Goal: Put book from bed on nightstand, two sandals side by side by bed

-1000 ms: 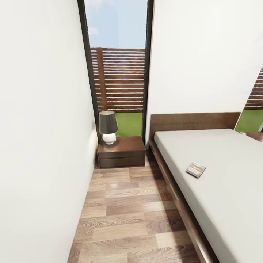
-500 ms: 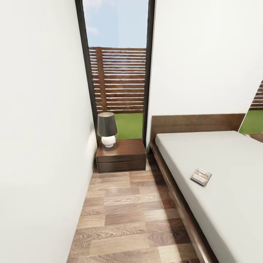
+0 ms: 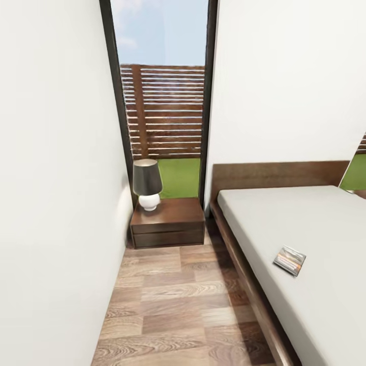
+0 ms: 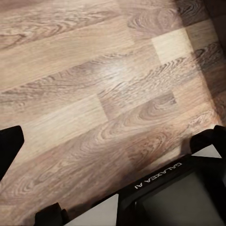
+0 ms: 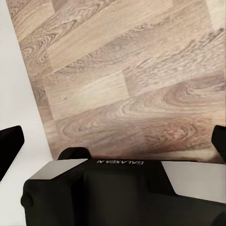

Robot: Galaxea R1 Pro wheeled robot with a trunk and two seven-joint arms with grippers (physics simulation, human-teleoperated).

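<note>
Since a second ago your head camera has advanced a little: the whole scene has slid, the nightstand lower in frame, the book further right. Nothing in the room itself has shifted.

Left to right in the head view: white wall [image 3: 51, 203] close on your left. Tall dark-framed window [image 3: 162, 101] beyond, slatted fence and grass outside. Below it the nightstand [image 3: 170, 223], dark wood, against the wall; lamp [image 3: 147, 184] with dark shade and white base stands on its left rear corner, the rest of the top bare. Wood-plank floor [image 3: 178, 305] runs between wall and bed. The bed [image 3: 244, 274] on your right, headboard against the far wall. The book [image 3: 290, 261] lies flat on the mattress near the edge facing you, well apart from the nightstand.

Left gripper [image 4: 113, 141]: black fingertips wide apart at the frame edges of the wrist view, nothing between them, floor beneath. Right gripper [image 5: 113, 139]: likewise spread and empty, over floor beside the wall's foot.
</note>
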